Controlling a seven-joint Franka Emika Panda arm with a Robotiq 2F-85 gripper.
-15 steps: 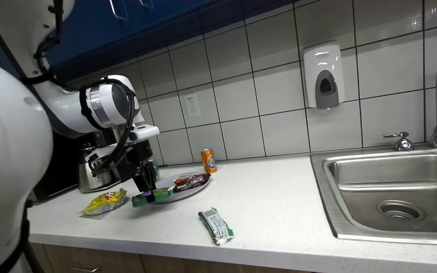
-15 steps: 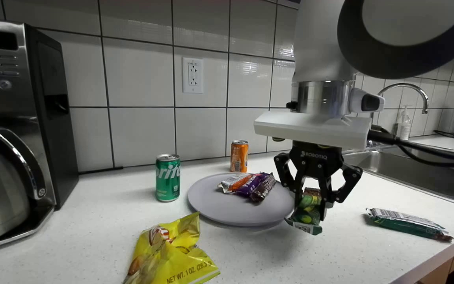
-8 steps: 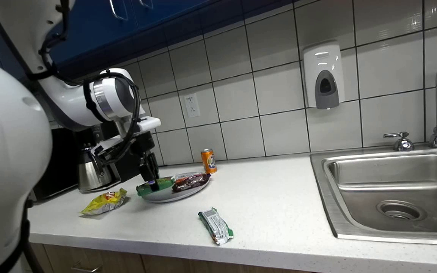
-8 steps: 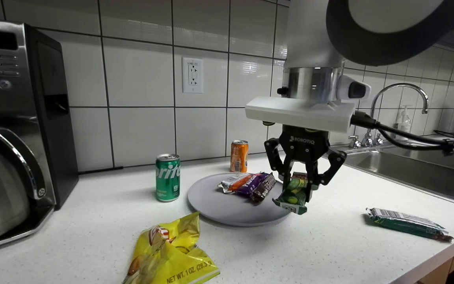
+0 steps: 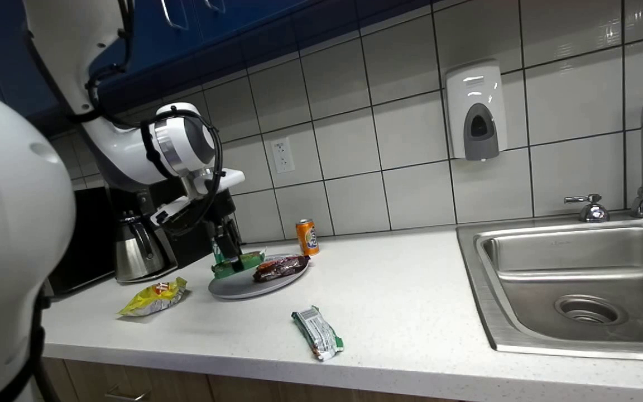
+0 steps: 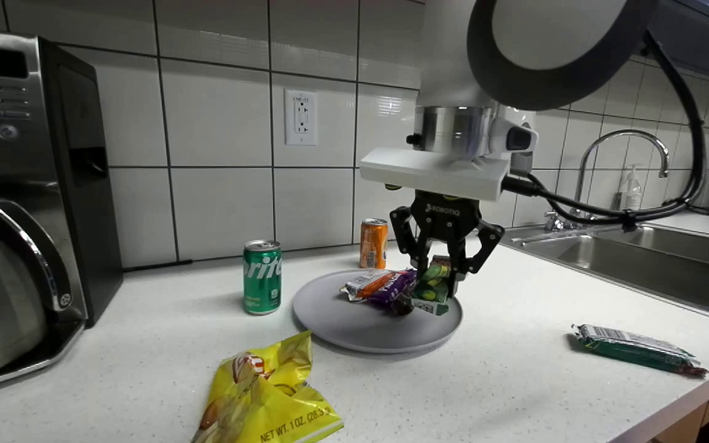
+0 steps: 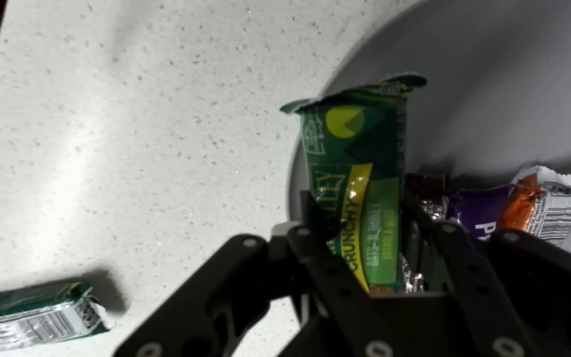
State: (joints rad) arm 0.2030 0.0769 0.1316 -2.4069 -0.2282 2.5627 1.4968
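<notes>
The pincer [image 6: 436, 290] is narrowed onto a green Crunchy Oats 'n Honey granola bar [image 7: 352, 144], gripping it from both sides, and its lettered face shows in the wrist view. The bar hangs just above a round gray plate [image 6: 337, 321], over the plate's outer part. On that plate lie snacks in orange, purple and dark brown wrappers [image 6: 394, 289], just beside the held bar; how many is hard to tell. A second green-wrapped bar [image 6: 640, 351] lies on the white speckled surface [image 5: 388, 290], well apart from the plate. A green Sprite can [image 6: 262, 280] and an orange Fanta can [image 5: 307, 237] stand upright near the plate, and a yellow chip bag [image 6: 274, 394] lies near it too. A coffee maker [image 6: 77, 197] with a steel carafe [image 5: 134, 254] and a steel sink [image 5: 487, 290] also appear.
</notes>
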